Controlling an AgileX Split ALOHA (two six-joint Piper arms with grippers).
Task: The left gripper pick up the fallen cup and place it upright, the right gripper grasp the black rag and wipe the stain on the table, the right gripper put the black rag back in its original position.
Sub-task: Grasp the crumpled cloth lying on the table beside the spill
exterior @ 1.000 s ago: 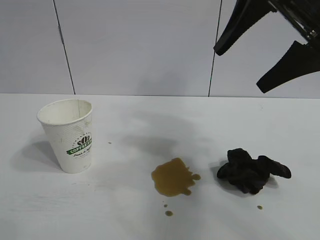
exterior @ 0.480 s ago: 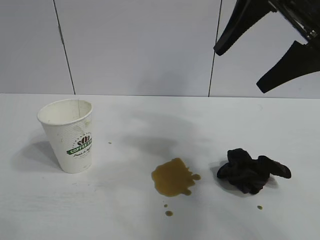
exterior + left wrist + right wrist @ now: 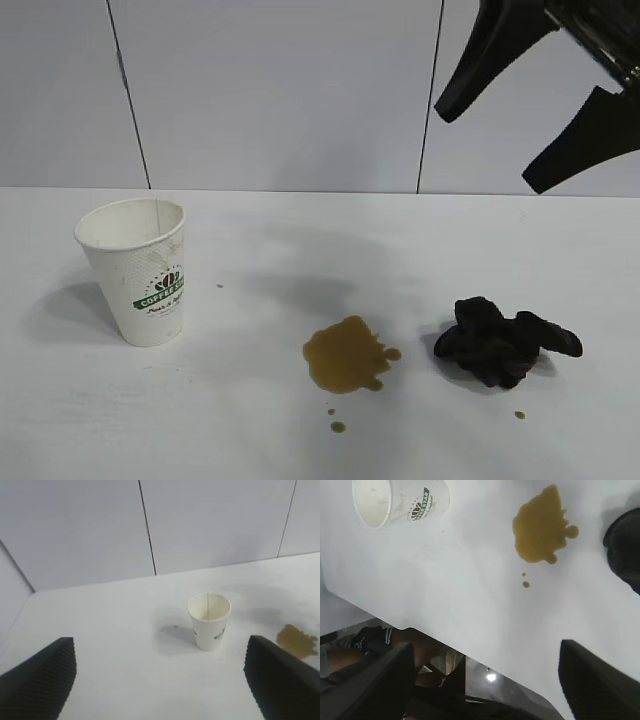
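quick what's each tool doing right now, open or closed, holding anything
Left tool: open, holding nothing, back from the cup.
Right tool: open, empty, above the black rag.

cup upright; stain between it and crumpled black rag.

cup left, stain middle, black rag right on table.

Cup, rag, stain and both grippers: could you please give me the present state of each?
cup: upright on the table, empty, nothing touching it.
black rag: crumpled on the table, untouched.
stain: unwiped, droplets beside it.
right gripper: open, above the rag, holding nothing.
left gripper: open, apart from the cup, holding nothing.
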